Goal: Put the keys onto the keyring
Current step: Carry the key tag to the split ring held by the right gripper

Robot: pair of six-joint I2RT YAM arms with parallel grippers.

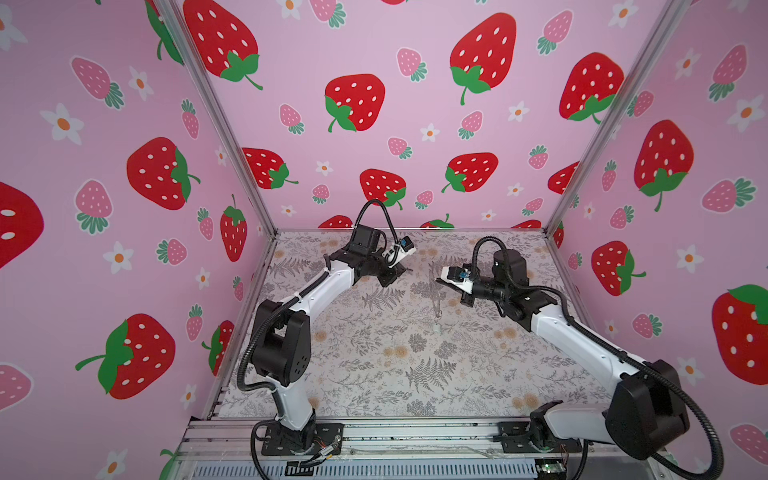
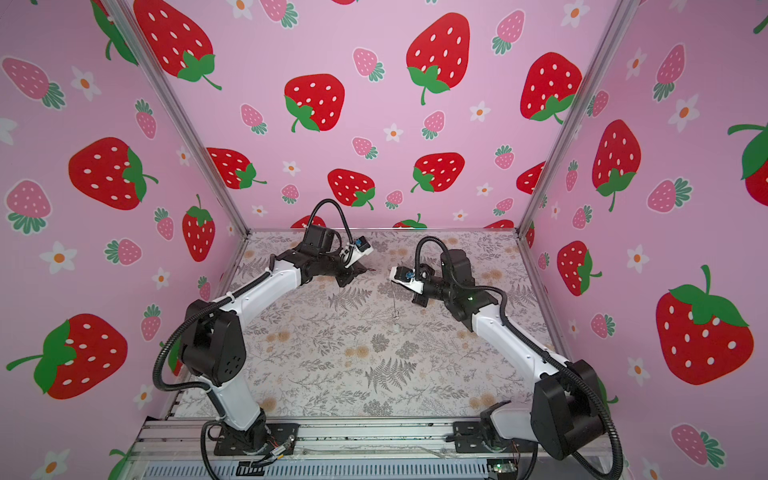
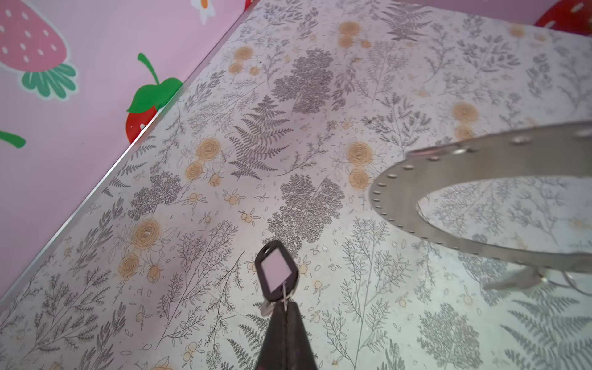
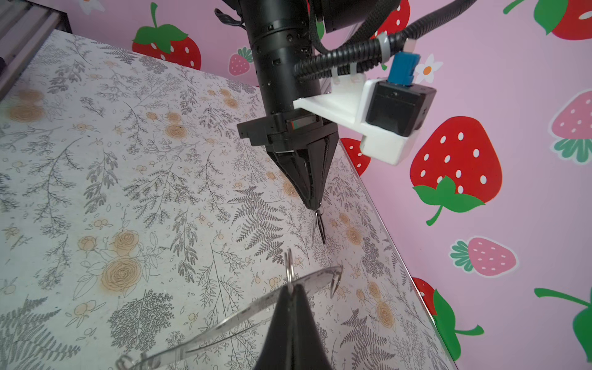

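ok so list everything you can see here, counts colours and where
keyring: one, silvery grey, held up off the table
tag: one, black rim, pale centre, hanging at the left gripper's tips
key: one, grey metal, dangling under the keyring
table: one, grey fern and tan flower print, below everything
walls: three, pink with strawberries, around the table
left gripper: one, black, shut on the tag
right gripper: one, black, shut on the keyring

Two robot arms [image 1: 316,286] [image 1: 577,336], one left gripper [image 3: 283,306], one right gripper [image 4: 292,290], one keyring [image 3: 394,195], one black-rimmed oval tag [image 3: 276,270], one hanging key [image 3: 512,282].
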